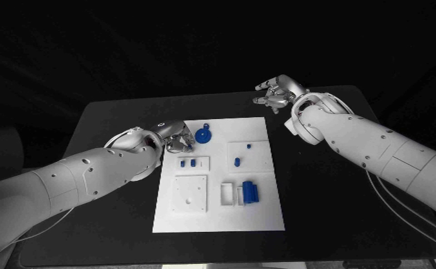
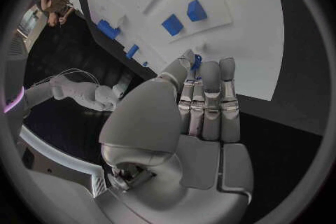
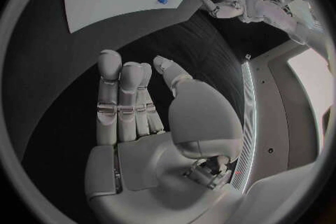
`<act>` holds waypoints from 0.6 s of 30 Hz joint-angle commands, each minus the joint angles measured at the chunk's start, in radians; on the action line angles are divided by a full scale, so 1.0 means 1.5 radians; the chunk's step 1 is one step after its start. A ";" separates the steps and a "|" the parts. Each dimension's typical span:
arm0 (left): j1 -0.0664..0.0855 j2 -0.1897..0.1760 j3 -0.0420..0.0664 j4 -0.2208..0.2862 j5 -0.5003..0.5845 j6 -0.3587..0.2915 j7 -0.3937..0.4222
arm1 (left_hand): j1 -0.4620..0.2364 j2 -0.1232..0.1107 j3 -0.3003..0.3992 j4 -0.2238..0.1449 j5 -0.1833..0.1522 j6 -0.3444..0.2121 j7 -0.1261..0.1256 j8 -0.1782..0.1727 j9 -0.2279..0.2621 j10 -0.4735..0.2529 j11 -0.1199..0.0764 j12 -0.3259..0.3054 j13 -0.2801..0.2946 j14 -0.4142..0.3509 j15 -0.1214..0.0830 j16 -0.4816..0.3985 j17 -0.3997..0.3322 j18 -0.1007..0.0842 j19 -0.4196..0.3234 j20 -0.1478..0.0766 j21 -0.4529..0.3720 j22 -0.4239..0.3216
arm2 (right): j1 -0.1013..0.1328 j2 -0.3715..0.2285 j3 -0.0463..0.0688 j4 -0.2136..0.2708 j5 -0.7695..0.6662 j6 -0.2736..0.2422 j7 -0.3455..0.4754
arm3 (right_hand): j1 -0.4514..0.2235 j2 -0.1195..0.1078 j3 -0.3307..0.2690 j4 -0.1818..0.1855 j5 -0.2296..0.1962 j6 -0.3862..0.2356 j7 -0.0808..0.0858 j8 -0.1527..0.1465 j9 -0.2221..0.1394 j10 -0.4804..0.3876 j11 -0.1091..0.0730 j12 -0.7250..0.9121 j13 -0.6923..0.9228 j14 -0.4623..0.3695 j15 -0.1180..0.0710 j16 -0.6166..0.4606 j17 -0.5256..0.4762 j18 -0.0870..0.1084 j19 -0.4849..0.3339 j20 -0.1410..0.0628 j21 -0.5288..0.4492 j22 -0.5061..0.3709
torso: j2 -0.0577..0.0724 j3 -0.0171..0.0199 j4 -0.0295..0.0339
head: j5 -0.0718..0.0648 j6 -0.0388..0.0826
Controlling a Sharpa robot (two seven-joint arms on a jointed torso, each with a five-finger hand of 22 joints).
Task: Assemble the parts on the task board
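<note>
- Left robot hand (image 1: 172, 138) sits at the far-left corner of the task board (image 1: 218, 218). The left wrist view shows a small blue part (image 2: 196, 60) pinched at its fingertips, thumb against the closed fingers. Grasping, not released.
- Right robot hand (image 1: 277, 92) hovers over the black table (image 1: 109, 118), just off the board's far right corner. Its fingers are straight and close together, thumb apart, and nothing lies in the palm. Released.
- Blue ring-shaped part (image 1: 205, 135) lies on the board just beside the left robot hand, toward the board's middle. I cannot tell whether it is seated.
- Two small blue blocks (image 1: 188, 163) lie on a small oblong plate, nearer the robot than the left robot hand.
- Two small blue pegs (image 1: 242, 154) lie on the raised panel between the two hands.
- Blue cylinder (image 1: 249, 192) lies by an open slot, well apart from both hands, toward the robot.
- Square plate with holes (image 1: 190, 194) beside it carries no blue part.
- Progress, judged: early to middle. One part is in hand and unplaced; several look loose or merely resting. Most of the assembly appears to remain.
</note>
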 commanded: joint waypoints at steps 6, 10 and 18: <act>-0.002 0.001 0.000 0.000 0.005 0.011 0.006 | 0.004 0.005 -0.002 -0.001 0.002 0.003 0.002 -0.002 0.001 0.001 -0.001 0.002 0.001 0.004 0.002 -0.003 0.001 0.011 0.000 -0.003 -0.005 0.014 | 0.000 -0.001 0.000 0.001 0.000 0.006 0.006 | -0.007 0.002 0.001 0.002 0.004 0.005 0.001 0.001 0.001 -0.005 0.000 0.003 -0.001 0.002 -0.005 -0.003 -0.001 0.010 0.028 -0.005 0.001 -0.001 | 0.000 -0.0001 -0.0001 | 0.000 0.000; -0.002 0.002 0.000 -0.001 0.005 0.014 0.005 | 0.004 0.004 -0.001 -0.002 0.001 0.002 0.003 -0.002 0.001 0.000 -0.001 0.002 0.001 0.004 0.002 -0.004 0.002 0.012 0.000 -0.003 -0.004 0.014 | -0.001 -0.001 0.000 0.001 0.000 0.006 0.007 | -0.007 0.002 0.001 0.002 0.004 0.005 0.001 0.001 0.001 -0.005 0.000 0.003 -0.001 0.002 -0.005 -0.003 -0.001 0.010 0.028 -0.005 0.001 -0.001 | 0.000 -0.0001 0.0002 | 0.001 -0.001; -0.004 0.004 -0.001 -0.006 0.005 0.019 0.004 | 0.005 0.004 -0.001 -0.002 0.001 0.002 0.003 -0.002 0.001 0.000 0.000 0.002 0.001 0.003 0.002 -0.004 0.002 0.012 -0.001 -0.003 -0.004 0.014 | -0.001 -0.001 0.000 0.002 0.000 0.005 0.006 | -0.007 0.002 0.001 0.002 0.004 0.005 0.001 0.001 0.001 -0.005 0.000 0.003 -0.001 0.002 -0.005 -0.003 -0.001 0.010 0.028 -0.005 0.001 -0.001 | 0.000 -0.0001 0.0000 | 0.002 0.000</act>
